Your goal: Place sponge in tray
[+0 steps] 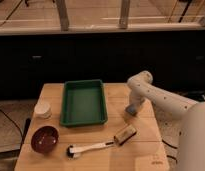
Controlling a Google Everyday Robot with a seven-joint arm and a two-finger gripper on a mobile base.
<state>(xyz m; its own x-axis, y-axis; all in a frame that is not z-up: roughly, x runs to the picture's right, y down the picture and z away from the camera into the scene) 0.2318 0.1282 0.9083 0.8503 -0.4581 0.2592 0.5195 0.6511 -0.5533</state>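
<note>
Camera view: the gripper (132, 105) sits down on the sponge (129, 112) near the table's (146, 150) right edge, just right of the tray (83, 102). Whether it grips cannot be told. Best to pinch the soft pad squarely, lift above the tray's raised wall, then carry left.

The small blue-grey sponge (131, 111) lay flat on the table (146, 145) under the gripper (133, 104), near the right of the rectangular green tray (83, 102), which sat upright.
</note>
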